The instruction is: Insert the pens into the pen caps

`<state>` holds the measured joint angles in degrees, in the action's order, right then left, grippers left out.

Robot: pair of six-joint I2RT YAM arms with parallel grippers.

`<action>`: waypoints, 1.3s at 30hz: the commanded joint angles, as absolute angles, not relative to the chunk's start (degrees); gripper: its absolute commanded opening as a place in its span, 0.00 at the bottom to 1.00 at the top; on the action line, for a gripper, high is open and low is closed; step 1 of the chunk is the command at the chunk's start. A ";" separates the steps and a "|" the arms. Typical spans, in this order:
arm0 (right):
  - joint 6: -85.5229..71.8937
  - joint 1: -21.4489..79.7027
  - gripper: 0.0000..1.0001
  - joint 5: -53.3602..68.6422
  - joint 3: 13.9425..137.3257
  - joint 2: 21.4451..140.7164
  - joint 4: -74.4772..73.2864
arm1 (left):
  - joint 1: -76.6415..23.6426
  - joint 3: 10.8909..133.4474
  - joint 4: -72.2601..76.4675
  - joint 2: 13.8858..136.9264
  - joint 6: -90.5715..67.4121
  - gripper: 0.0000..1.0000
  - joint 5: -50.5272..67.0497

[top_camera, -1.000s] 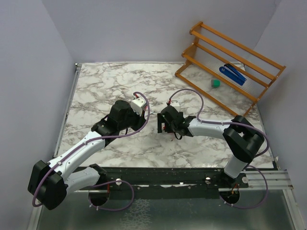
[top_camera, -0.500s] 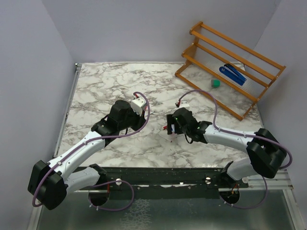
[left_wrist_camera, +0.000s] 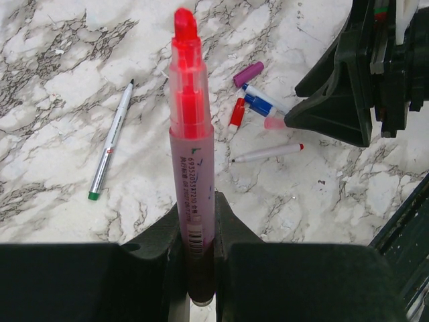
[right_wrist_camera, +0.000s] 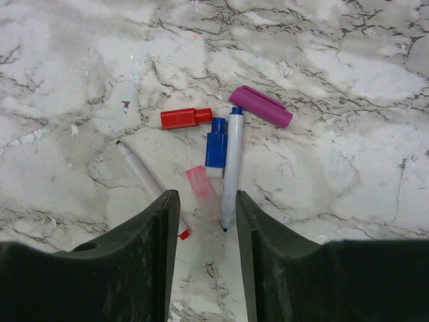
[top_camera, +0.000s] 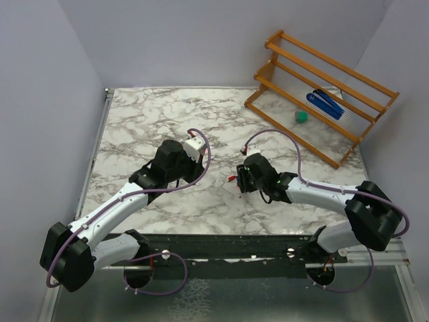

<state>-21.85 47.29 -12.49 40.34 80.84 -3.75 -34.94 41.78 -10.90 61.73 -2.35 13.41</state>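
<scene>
Pink cap [right_wrist_camera: 200, 182] lies between the spread fingers of the right gripper [right_wrist_camera: 205, 200], untouched. Just beyond the pink cap sit the blue cap [right_wrist_camera: 216, 143] and the red cap [right_wrist_camera: 185, 118]. The left gripper [left_wrist_camera: 198, 221] clamps an uncapped red pen [left_wrist_camera: 192, 134] upright. Cap pickup seems the step in hand. Next it should lower and close squarely.

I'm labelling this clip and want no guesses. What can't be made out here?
Top external: the pink cap is too small, crowded by the right end effector.
Left wrist: lower end of the red pen is hidden inside the left end effector.
Right wrist: the thin pen passes partly behind a finger.
</scene>
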 commanded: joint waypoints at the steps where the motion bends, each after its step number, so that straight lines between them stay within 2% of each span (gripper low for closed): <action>1: -18.63 47.55 0.41 -8.66 41.57 82.85 -2.29 | -34.72 43.59 -10.99 62.06 -2.28 0.00 12.66; 16: -17.31 47.65 0.27 -6.30 42.54 87.57 -1.50 | -34.72 43.59 -11.16 62.42 -2.20 0.00 12.65; 32: -16.97 47.66 0.25 -5.74 42.36 89.71 -0.46 | -34.72 43.59 -11.34 62.67 -2.03 0.00 12.69; 35: -16.71 47.68 0.15 -5.27 42.36 90.11 -0.51 | -34.72 43.59 -11.34 62.67 -2.02 0.00 12.61; 37: -16.70 47.68 0.13 -4.98 42.30 90.30 -0.50 | -34.72 43.59 -11.36 62.62 -2.02 0.00 12.61; 39: -16.53 47.67 0.05 -4.64 42.32 90.35 -0.47 | -34.72 43.59 -11.38 62.60 -2.02 0.00 12.56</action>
